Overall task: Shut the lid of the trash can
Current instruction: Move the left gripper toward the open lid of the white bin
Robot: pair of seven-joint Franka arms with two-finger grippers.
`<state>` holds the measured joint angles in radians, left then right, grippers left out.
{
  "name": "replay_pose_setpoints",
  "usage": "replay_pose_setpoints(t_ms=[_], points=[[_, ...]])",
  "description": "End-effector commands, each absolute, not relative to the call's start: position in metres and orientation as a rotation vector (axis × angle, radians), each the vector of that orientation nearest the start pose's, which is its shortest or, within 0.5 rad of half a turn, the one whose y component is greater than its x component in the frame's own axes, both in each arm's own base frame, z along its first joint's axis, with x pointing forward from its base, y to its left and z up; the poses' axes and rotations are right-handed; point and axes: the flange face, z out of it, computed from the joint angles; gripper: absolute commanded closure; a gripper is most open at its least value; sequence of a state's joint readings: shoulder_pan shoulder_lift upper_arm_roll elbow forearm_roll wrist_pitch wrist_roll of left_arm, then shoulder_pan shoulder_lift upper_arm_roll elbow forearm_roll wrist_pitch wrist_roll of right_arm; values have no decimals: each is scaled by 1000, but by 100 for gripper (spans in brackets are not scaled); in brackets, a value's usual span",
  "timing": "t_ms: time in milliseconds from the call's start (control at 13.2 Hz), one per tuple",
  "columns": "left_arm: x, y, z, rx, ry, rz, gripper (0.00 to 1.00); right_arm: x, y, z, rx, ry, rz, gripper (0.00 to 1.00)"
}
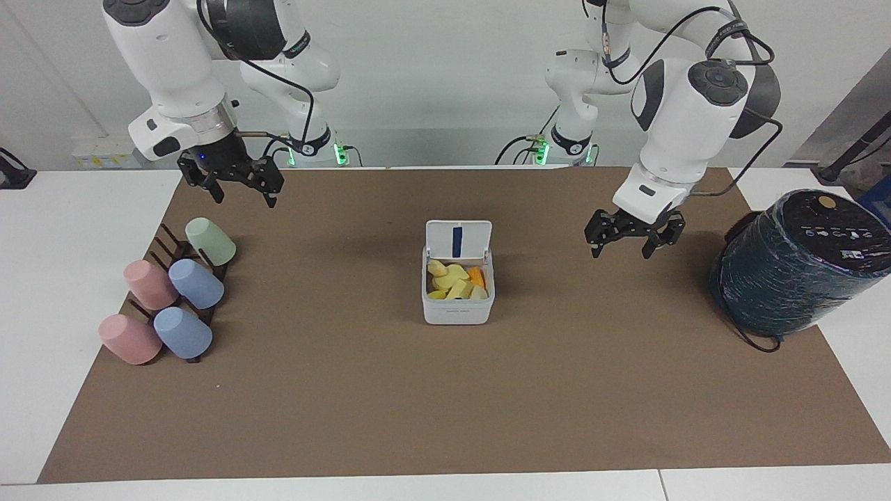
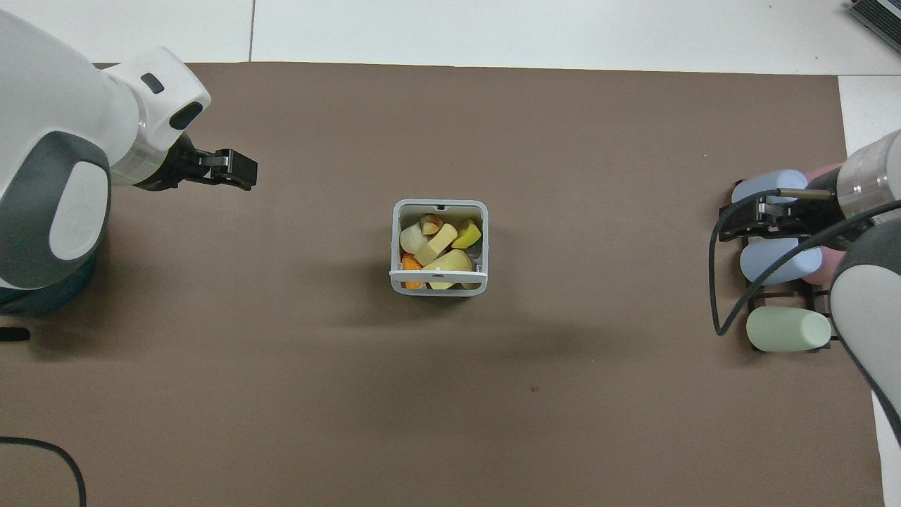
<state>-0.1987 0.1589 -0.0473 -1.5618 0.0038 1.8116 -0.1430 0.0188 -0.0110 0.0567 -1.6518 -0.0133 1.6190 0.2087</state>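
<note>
The trash can (image 1: 457, 296) sits in the middle of the brown mat (image 1: 445, 390) on my surface (image 1: 62, 292), and I place everything else by it. Its lid (image 1: 458, 240) stands upright on the hinge at the edge nearer to me, the blue strip on its underside facing away from me. Inside the can lie yellow and orange food scraps (image 1: 456, 280), uncovered.

My left gripper (image 1: 634, 235) hangs in the air over bare mat, well apart from the trash can toward my left arm's end of the surface. Its fingers (image 1: 596, 243) are spread apart with nothing between them.

My right gripper (image 1: 240, 184) hangs over the mat well apart from the trash can toward my right arm's end, just above the cup rack (image 1: 174, 247). Its fingers (image 1: 270, 188) are released too, and grasp nothing.

On that rack five cups lie tilted: a green cup (image 1: 210, 241) nearest to me, then two blue cups (image 1: 196, 284) and two pink cups (image 1: 150, 284). A large dark wrapped cylinder (image 1: 800, 261) stands at the mat's edge toward my left arm's end, much farther from the trash can than my left gripper is.
</note>
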Motion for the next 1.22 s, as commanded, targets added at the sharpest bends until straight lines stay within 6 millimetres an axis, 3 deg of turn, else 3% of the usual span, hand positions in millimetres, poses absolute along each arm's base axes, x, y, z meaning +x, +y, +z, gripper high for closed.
replay_pose_setpoints(t_ms=[0,304,532,835,1139], points=[[593,-143,567,-3157,171,-151,0,546,37,597,-3131,181,33,0],[578,-155,554,-3158,186,-97,0,547,37,597,-3131,184,30,0],[546,-188,538,-3153,193,-38,0,546,37,597,-3131,184,33,0],[515,-240,530,-3204,34,28,60,547,37,597,-3131,184,30,0],[473,-297,527,-3220,-74,78,91,547,37,597,-3131,184,30,0]])
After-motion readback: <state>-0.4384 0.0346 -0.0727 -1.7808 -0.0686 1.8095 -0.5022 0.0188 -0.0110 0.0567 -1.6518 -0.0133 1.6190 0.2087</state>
